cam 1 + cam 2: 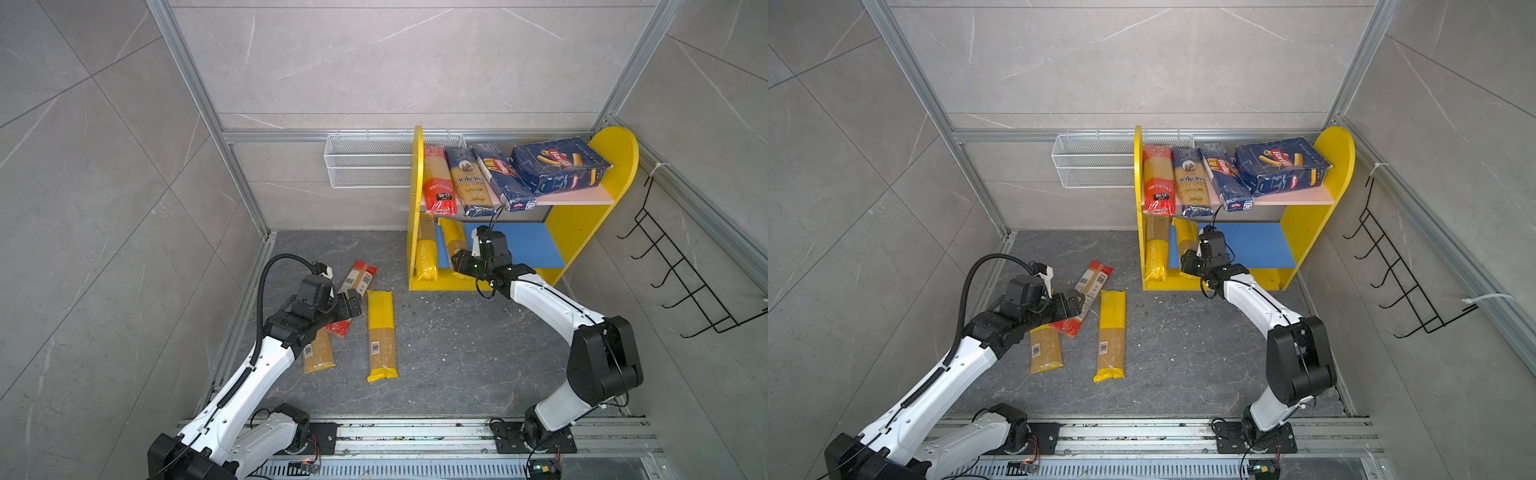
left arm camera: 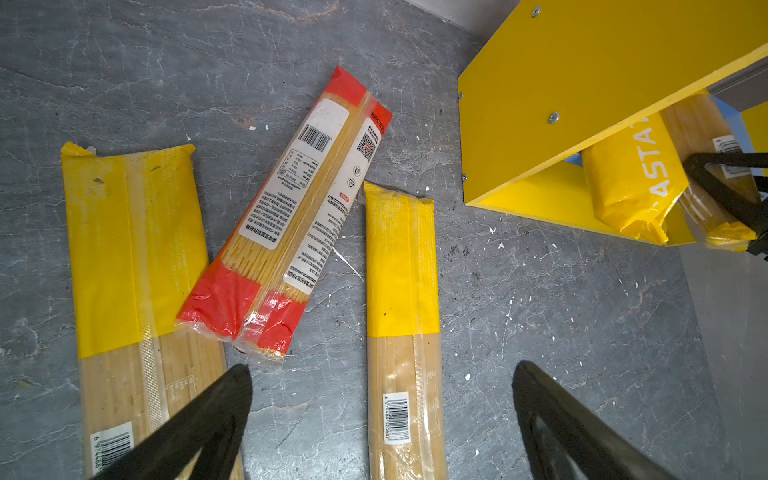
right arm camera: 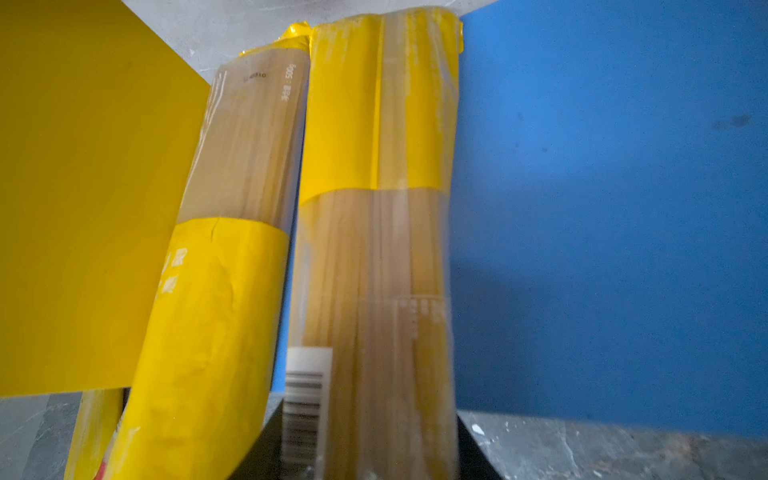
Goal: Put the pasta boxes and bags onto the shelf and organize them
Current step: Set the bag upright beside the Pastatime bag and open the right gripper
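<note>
Right gripper (image 1: 459,261) is closed narrowly on the near end of a held yellow bag (image 3: 374,249), keeping it lengthwise on the blue lower board (image 1: 528,245) of the shelf (image 1: 577,232), centre right in both top views. Gripping the end looks meant to let the long pack go in under the pink upper board (image 1: 582,198). It lies just beside the PASTATIME bag (image 1: 427,257), which is against the shelf's left side panel, so the 2 line up and most of the blue board is bare for more.

The pink board, upper right in the top views, carries 4 things side by side: a shelved red-ended bag (image 1: 438,178), the ankara bag (image 1: 469,183), the narrow Barilla box (image 1: 503,176) and the wide Barilla box (image 1: 557,164), which sits askew.

Left gripper (image 2: 382,372), lower left in the top views, hangs with jaws fully apart and nothing between them above 3 bags on the grey floor (image 1: 457,353). A loose red-ended bag (image 2: 291,208) overlaps the edge of the outer yellow bag (image 2: 133,257); the middle yellow bag (image 2: 401,291) lies apart, directly between the spread fingers, so I judge it the likeliest next pick
</note>
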Robot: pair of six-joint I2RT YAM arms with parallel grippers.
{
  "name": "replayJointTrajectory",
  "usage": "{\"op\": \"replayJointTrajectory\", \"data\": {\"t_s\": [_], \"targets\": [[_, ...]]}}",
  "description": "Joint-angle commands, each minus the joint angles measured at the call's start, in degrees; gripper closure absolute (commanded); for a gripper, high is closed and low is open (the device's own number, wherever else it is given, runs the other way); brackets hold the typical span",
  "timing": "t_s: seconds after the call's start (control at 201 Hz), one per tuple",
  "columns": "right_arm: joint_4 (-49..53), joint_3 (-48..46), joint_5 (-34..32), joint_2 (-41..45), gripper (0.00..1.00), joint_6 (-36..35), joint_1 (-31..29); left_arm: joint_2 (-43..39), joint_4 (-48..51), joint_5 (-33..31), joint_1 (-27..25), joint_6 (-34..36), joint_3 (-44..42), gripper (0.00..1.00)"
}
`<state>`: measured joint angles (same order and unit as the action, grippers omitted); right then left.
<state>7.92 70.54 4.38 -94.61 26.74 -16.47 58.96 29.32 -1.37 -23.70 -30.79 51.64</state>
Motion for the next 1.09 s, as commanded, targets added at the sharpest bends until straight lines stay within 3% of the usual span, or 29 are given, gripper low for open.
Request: {"op": "replayJointTrajectory", "data": {"t_s": [0.0, 0.234, 0.448, 0.528, 0.602, 0.772, 1.085], "targets": [[-7.56, 4.34, 3.39, -1.95, 0.83, -1.17, 0.3, 0.75, -2.53, 1.49, 0.74, 1.9, 0.79, 0.0], [-7.57, 7.23, 6.37, -5.57, 0.8, -0.11, 0.41, 1.18, -2.7, 2.29, 1.72, 1.87, 0.87, 0.0], [-7.4, 4.27, 6.44, -3.89, 0.75, 1.45, 0.4, 0.59, -2.69, 2.6, 1.86, 1.61, 0.36, 0.0], [-7.35, 2.86, 6.74, -3.13, 0.68, 1.81, 0.33, 0.21, -2.7, 2.86, 1.83, 1.52, -0.02, 0.0], [-7.5, 1.91, 7.68, -2.71, 0.55, 2.31, 0.24, -0.32, -2.69, 2.95, 1.85, 1.26, -0.44, 0.0], [-7.05, 0.9, 8.19, -1.77, 0.49, 3.04, -0.26, -1.99, -2.61, 3.0, 1.9, 0.77, -1.43, 0.0], [-5.3, -0.49, 8.32, 1.5, 0.29, 3.76, -1.31, -4.95, -1.99, 2.95, 1.91, 0.47, -2.83, 0.0]]}}
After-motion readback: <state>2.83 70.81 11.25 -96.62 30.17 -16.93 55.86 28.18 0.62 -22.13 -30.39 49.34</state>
